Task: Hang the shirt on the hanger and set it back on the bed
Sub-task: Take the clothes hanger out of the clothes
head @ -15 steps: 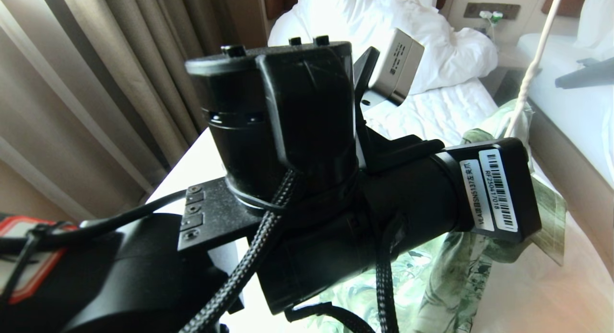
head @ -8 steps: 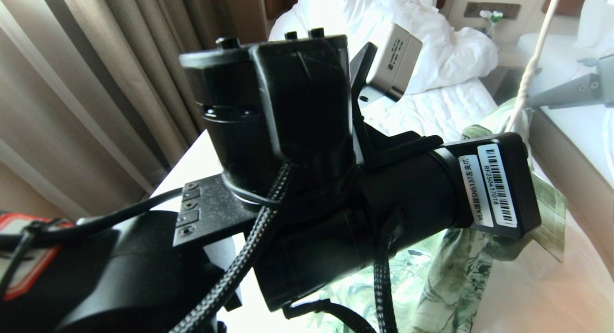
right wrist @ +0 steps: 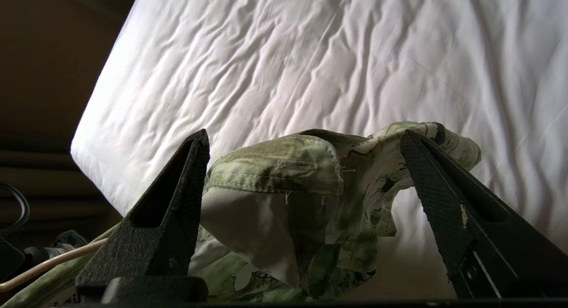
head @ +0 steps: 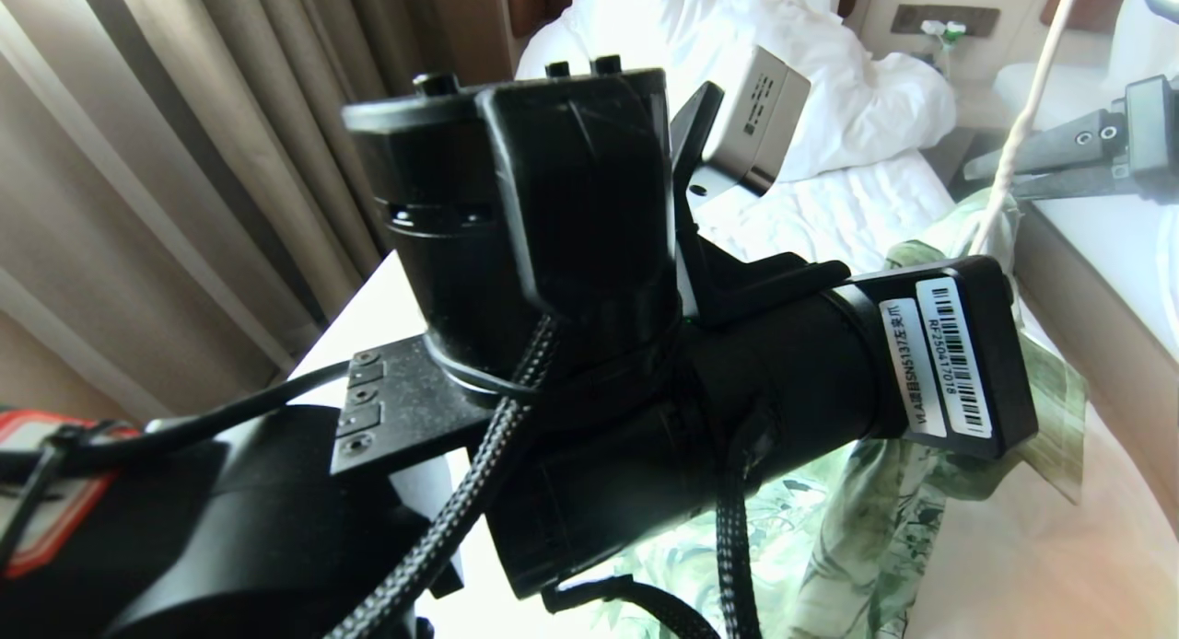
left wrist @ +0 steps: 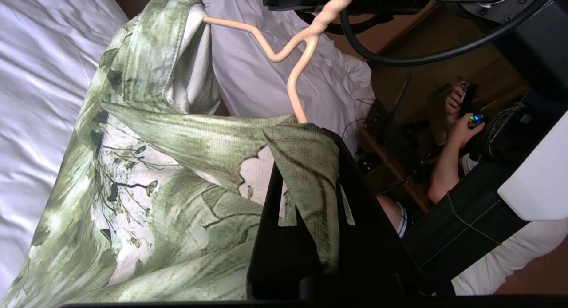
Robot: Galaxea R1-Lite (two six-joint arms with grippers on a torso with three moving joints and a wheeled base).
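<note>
The green leaf-print shirt (left wrist: pixel 155 188) hangs over the bed (left wrist: pixel 35 77), partly draped on the cream wire hanger (left wrist: pixel 288 55). My left gripper (left wrist: pixel 306 166) is shut on a fold of the shirt's fabric beside the hanger wire. In the head view my left arm (head: pixel 645 344) fills the middle, with the shirt (head: pixel 875 528) hanging beneath it and the hanger (head: pixel 1013 142) rising to the upper right. My right gripper (head: pixel 990 180) reaches in from the right next to that wire. Its jaws (right wrist: pixel 304 137) stand open on either side of the shirt's collar (right wrist: pixel 275 175), without gripping it.
The bed's bunched white duvet (head: pixel 829 87) lies at the back. A second white bed (head: pixel 1105 215) stands to the right across a narrow gap. Beige curtains (head: pixel 184 160) hang on the left. A seated person's arm (left wrist: pixel 448 157) shows beyond the bed in the left wrist view.
My right gripper has opened and come further in from the right edge toward the hanger wire. The left gripper keeps its hold on the shirt.
</note>
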